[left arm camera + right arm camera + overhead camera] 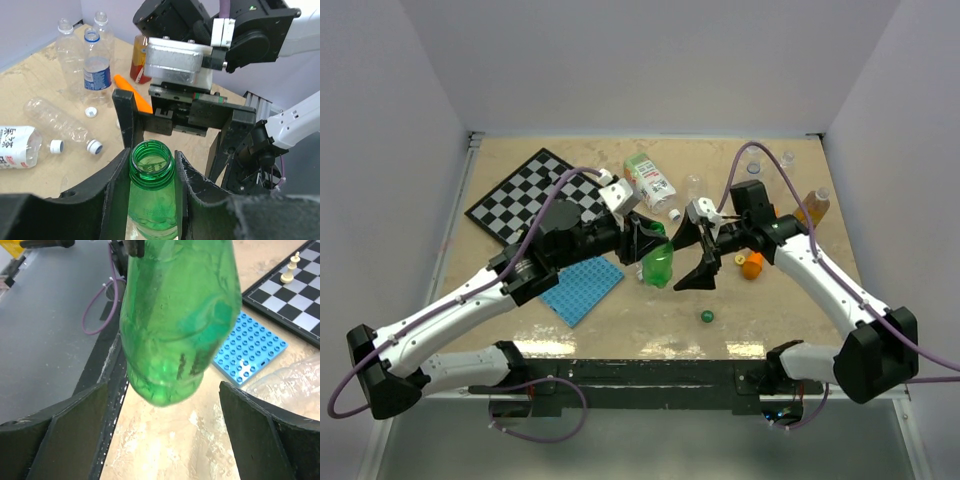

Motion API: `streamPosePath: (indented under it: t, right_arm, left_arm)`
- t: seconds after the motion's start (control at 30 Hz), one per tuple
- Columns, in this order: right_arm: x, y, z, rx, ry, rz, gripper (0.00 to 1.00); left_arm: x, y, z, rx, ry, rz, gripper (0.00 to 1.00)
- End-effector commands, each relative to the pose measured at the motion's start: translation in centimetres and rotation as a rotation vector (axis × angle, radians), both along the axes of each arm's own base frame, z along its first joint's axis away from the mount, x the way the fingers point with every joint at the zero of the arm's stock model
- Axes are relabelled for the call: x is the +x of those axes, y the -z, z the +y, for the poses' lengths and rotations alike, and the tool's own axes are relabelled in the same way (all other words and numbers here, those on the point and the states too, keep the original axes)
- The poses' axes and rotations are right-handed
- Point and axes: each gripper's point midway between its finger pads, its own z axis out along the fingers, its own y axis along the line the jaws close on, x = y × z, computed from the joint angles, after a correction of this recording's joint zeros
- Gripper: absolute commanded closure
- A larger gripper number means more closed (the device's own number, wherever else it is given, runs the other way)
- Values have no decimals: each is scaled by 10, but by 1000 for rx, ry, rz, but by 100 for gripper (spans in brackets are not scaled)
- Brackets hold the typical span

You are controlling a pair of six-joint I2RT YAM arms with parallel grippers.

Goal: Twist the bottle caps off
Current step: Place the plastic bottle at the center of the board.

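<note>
Left wrist view: your left gripper (151, 176) is pinching the green bottle (152, 212) just below its uncapped neck. Your right gripper (165, 440) is standing spread wide beside that bottle. A green cap (707, 316) is lying on the bench (790, 320) near it.

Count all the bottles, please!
7. Green bottle in the left pincer; tea-labelled bottle and clear bottle lying at the back; two clear ones, a blue-labelled one and an amber one standing back right. Arms may hide more.

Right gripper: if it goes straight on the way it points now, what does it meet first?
The green bottle, dead ahead in line with the open right gripper and held at the neck by the left gripper. Depth is unclear, but nothing shows in between.
</note>
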Motion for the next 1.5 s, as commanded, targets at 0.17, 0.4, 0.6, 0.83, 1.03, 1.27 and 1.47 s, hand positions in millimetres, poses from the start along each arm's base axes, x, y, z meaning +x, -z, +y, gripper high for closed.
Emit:
streamPosePath:
  t: [0.17,0.4,0.6,0.83,1.03,1.27,1.47]
  right_arm:
    - [21,14,-24,-83,161,-174,2]
    - [36,5,-50,-82,278,-231,2]
    - [40,5,-56,-81,327,-251,2]
    - [41,4,-57,-83,335,-254,2]
    - [39,2,-58,-79,337,-257,2]
    - [40,3,-58,-81,342,-255,2]
    - [40,2,-59,-81,345,-258,2]
  left_arm:
    - [7,12,45,38,-165,-69,100]
    - [32,52,81,113,-364,-63,100]
    - [58,92,129,168,-582,-22,100]
    - [60,115,183,157,-852,26,100]
    - [51,119,233,77,-1087,52,100]
    - [46,122,269,68,-1283,76,100]
    - [50,134,279,89,-1382,125,100]
